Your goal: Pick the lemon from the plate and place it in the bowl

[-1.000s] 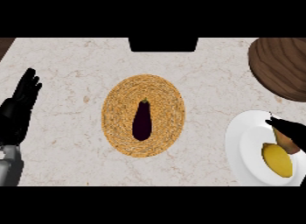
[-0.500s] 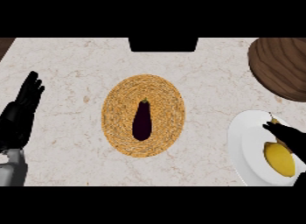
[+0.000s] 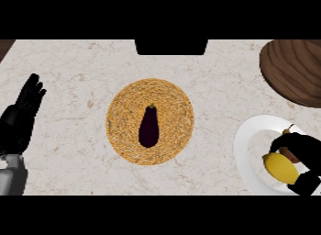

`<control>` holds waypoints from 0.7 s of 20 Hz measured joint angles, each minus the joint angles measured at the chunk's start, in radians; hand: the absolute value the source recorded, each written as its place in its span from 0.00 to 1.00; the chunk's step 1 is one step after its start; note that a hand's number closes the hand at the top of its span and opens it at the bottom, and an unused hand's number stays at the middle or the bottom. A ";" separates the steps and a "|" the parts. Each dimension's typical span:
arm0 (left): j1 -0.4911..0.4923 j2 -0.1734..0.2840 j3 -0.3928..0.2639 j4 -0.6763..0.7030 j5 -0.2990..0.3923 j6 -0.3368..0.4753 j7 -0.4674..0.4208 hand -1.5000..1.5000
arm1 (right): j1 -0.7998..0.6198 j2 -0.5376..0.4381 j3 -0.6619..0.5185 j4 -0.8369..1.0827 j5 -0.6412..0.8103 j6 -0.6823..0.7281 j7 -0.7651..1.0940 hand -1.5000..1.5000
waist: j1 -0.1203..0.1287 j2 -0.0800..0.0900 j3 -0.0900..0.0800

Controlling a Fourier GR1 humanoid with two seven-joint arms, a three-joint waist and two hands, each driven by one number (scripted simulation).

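The yellow lemon (image 3: 279,166) lies on the white plate (image 3: 248,142) at the right edge of the counter. My right hand (image 3: 311,155) sits over the lemon's right side, with its fingers curled above and below the fruit and hiding part of it. The brown wooden bowl (image 3: 304,73) stands at the far right, beyond the plate. At the left edge my left hand (image 3: 18,121) rests open with its fingers up, far from the plate.
A round woven mat (image 3: 150,121) lies in the middle of the counter with a dark purple eggplant (image 3: 148,127) on it. A black block (image 3: 171,47) sits at the counter's far edge.
My right hand has moved down the plate and closed round the lemon, which has shifted slightly left. The left hand has barely moved.
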 measured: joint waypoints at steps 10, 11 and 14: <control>-0.016 -0.012 0.008 -0.011 -0.018 -0.004 0.020 0.50 | -0.053 0.033 -0.025 0.116 0.046 -0.097 -0.114 1.00 | 0.000 -0.003 -0.004; -0.019 -0.006 0.017 -0.006 -0.014 -0.011 0.015 0.50 | -0.057 0.041 -0.022 0.110 0.054 -0.101 -0.113 1.00 | -0.001 -0.002 -0.003; -0.019 -0.008 0.020 0.006 -0.015 -0.017 0.002 0.50 | -0.115 0.042 0.004 0.138 0.074 -0.119 -0.178 1.00 | 0.004 0.002 0.001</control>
